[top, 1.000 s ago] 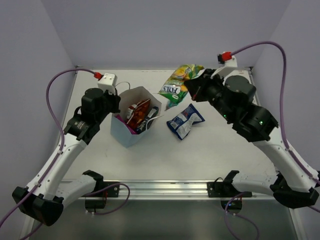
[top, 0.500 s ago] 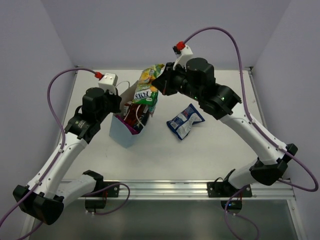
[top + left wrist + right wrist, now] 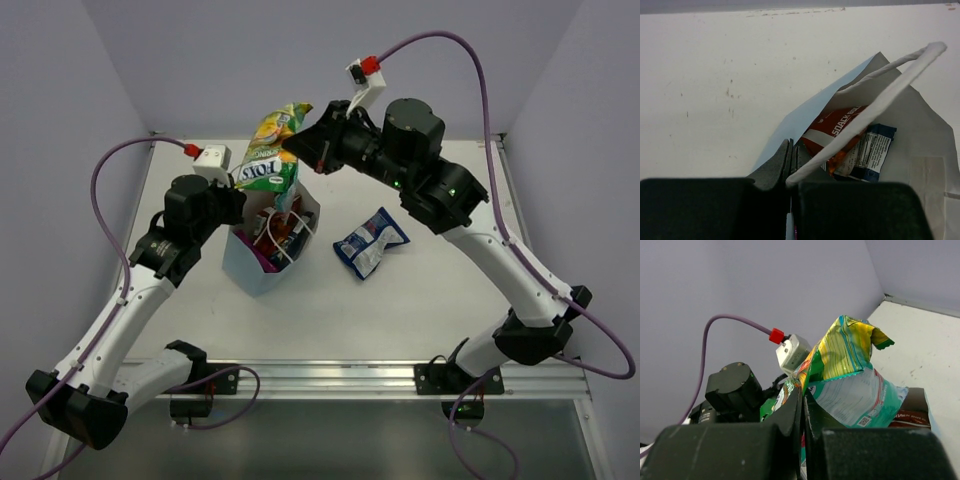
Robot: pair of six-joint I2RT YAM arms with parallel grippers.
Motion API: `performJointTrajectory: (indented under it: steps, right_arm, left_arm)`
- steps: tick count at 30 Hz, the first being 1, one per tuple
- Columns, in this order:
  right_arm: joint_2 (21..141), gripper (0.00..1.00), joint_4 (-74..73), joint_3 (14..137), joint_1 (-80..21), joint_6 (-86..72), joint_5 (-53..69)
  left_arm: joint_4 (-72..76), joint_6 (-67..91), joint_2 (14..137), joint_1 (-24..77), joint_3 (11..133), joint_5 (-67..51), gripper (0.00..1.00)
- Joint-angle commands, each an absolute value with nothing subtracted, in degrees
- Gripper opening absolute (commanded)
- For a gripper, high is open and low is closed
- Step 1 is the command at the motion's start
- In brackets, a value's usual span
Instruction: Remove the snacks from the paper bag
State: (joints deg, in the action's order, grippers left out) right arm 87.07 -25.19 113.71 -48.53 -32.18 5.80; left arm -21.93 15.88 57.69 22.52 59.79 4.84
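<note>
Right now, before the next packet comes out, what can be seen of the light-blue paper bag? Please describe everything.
The paper bag is light blue outside and white inside, made of thin creased paper, with a thin white loop handle. It stands on the table with its mouth open upward. The left gripper holds its rim, jaws shut. Inside lie a red-white packet and a blue-white packet. The yellow-green packet hangs above its mouth.

Right hand gripping yellow-green packet above open bag, left hand at bag rim, blue-white packet on counter.
</note>
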Motion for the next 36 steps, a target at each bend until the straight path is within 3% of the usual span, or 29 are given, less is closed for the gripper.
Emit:
performJointTrajectory:
  steps: [1,10,18,28,31,36]
  right_arm:
    - [86.40,0.00,-15.74,110.34,-48.60,-34.28,6.77]
    - [83.49,0.00,-1.07,84.84,-48.60,-36.47,6.33]
    - [89.12,0.00,-2.89,82.70,-48.60,-35.51,7.73]
    - [88.95,0.68,-28.01,99.12,-49.83,-30.33,1.85]
    - [87.98,0.81,-32.41,103.34,-50.01,-28.57,0.09]
    - [89.73,0.91,-36.29,110.12,-50.27,-23.30,-1.23]
  left_arm:
    - [-16.96,19.42,56.69,22.59,60.64,3.69,0.00]
    - [-17.49,20.13,55.64,22.50,59.42,5.45,0.00]
    - [-18.28,19.69,54.84,22.50,59.33,5.45,0.00]
    - [-19.07,18.11,55.19,22.50,59.85,6.59,0.00]
    - [-18.99,17.84,55.46,22.50,60.03,6.59,0.00]
    - [-18.99,17.67,55.99,22.50,60.38,6.59,0.00]
